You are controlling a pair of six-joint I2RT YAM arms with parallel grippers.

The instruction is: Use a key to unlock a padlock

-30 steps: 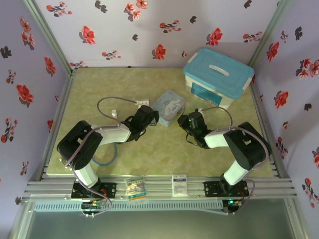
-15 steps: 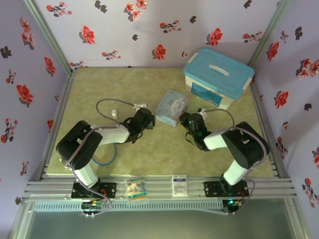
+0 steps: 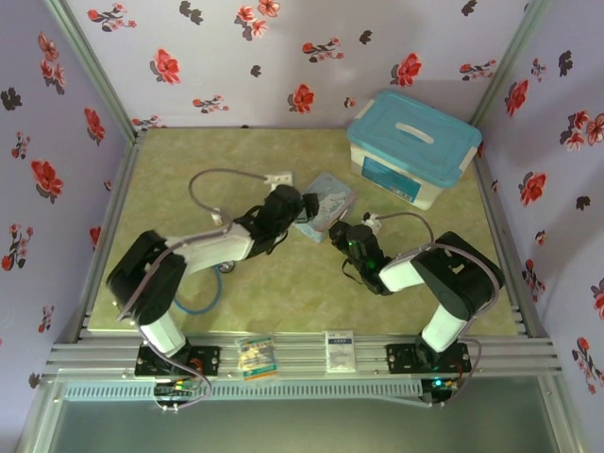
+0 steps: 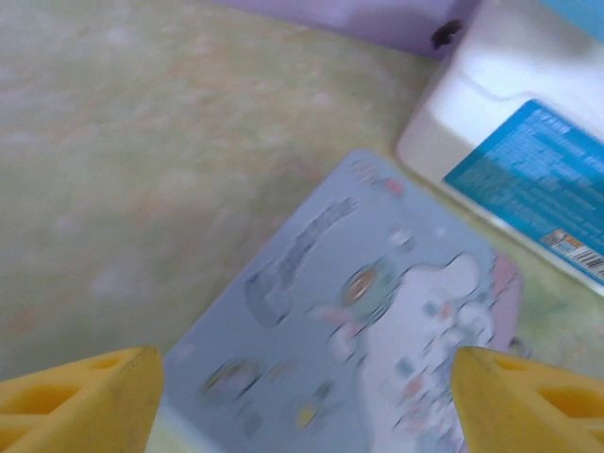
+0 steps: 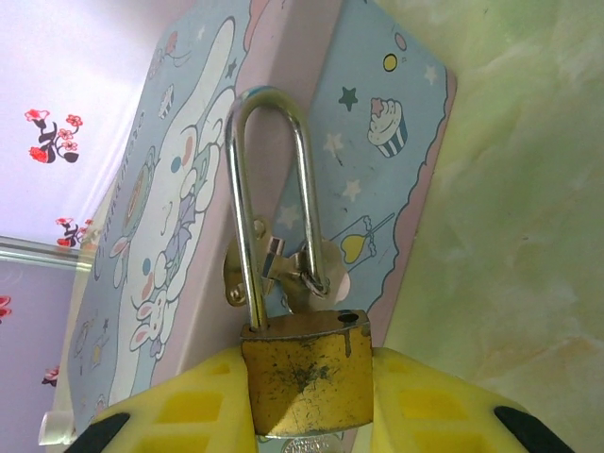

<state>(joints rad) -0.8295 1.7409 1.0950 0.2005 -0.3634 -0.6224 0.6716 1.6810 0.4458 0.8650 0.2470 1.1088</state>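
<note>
The brass padlock [image 5: 304,377] is pinched at its body between the yellow fingers of my right gripper [image 5: 304,401], which is shut on it. Its silver shackle [image 5: 269,189] stands raised, with one leg out of the body and hooked through the hasp [image 5: 302,269] on the side of the light-blue cartoon tin [image 5: 179,208]. A sliver of silver metal shows under the padlock body; I cannot tell if it is the key. My left gripper [image 4: 307,377] hangs open over the tin's lid [image 4: 368,311], nothing between its fingers. From above, both grippers [image 3: 300,209] [image 3: 342,234] flank the tin [image 3: 328,196].
A white storage box with a teal lid [image 3: 412,143] stands at the back right, close behind the tin. A small white cylinder [image 3: 216,219], a round silver disc [image 3: 227,267] and blue tubing [image 3: 200,300] lie by the left arm. Flowered walls enclose the table.
My left gripper has moved forward and right, up to the tin, and opened wider. The tin has turned a little. The right gripper, still on the padlock, shifted slightly left.
</note>
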